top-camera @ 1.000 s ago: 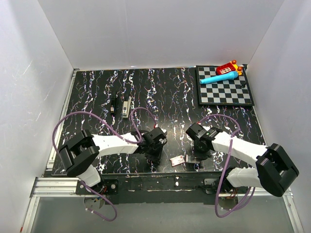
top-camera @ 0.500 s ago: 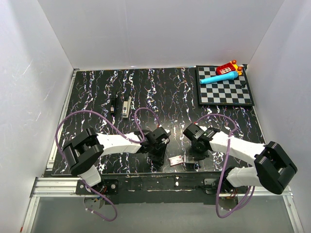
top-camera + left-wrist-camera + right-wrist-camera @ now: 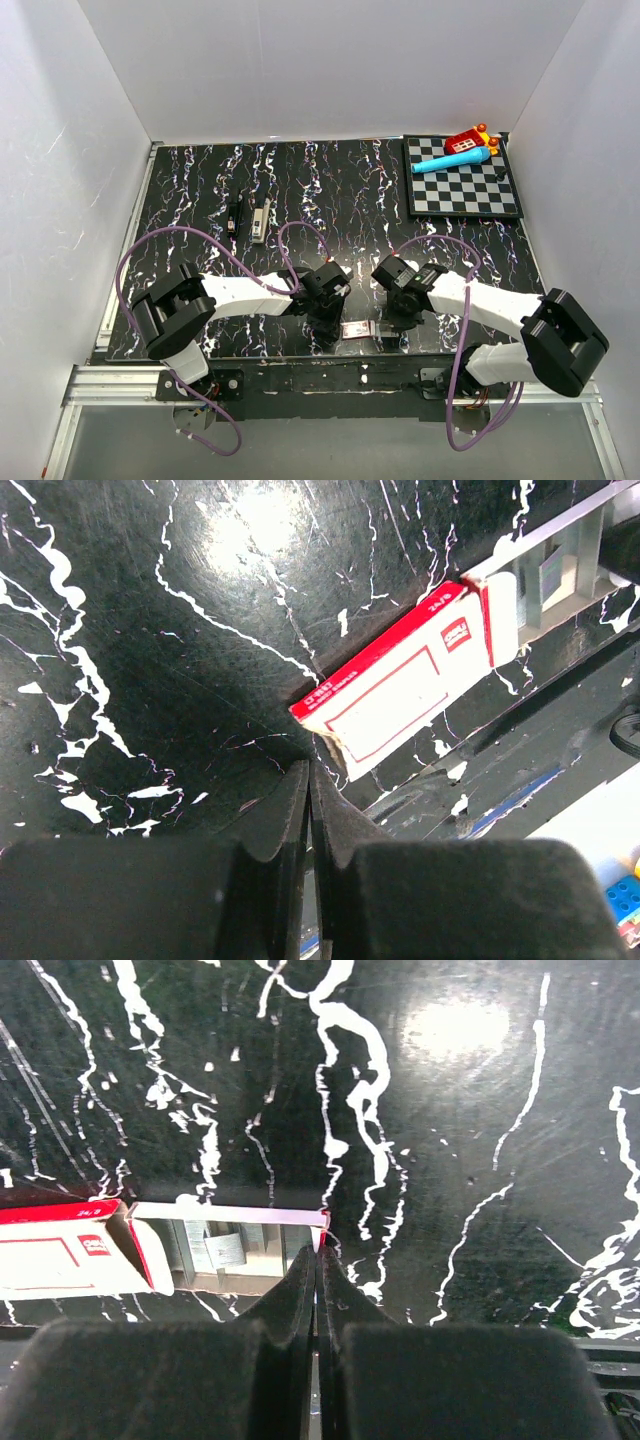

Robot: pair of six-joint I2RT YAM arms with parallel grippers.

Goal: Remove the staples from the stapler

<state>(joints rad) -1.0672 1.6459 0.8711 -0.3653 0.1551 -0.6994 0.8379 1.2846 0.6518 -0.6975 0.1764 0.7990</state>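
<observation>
At the near edge both tools are pressed fully closed. The left gripper (image 3: 310, 772) is at one corner of the red-and-white box (image 3: 400, 685), the right gripper (image 3: 317, 1252) at its slid-out tray (image 3: 225, 1245) — pinching or merely touching, I cannot tell. The stapler (image 3: 261, 218) lies well beyond, back-left — long axis near-to-far, nearer the left arm.

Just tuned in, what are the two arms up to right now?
Both arms are low at the near edge of the table, busy with the red-and-white box, not the stapler, which lies untouched farther back on the left. The left gripper is shut at one end of the box. The right gripper is shut at the end of the tray that sticks out of it. Whether either truly pinches anything is unclear.
</observation>
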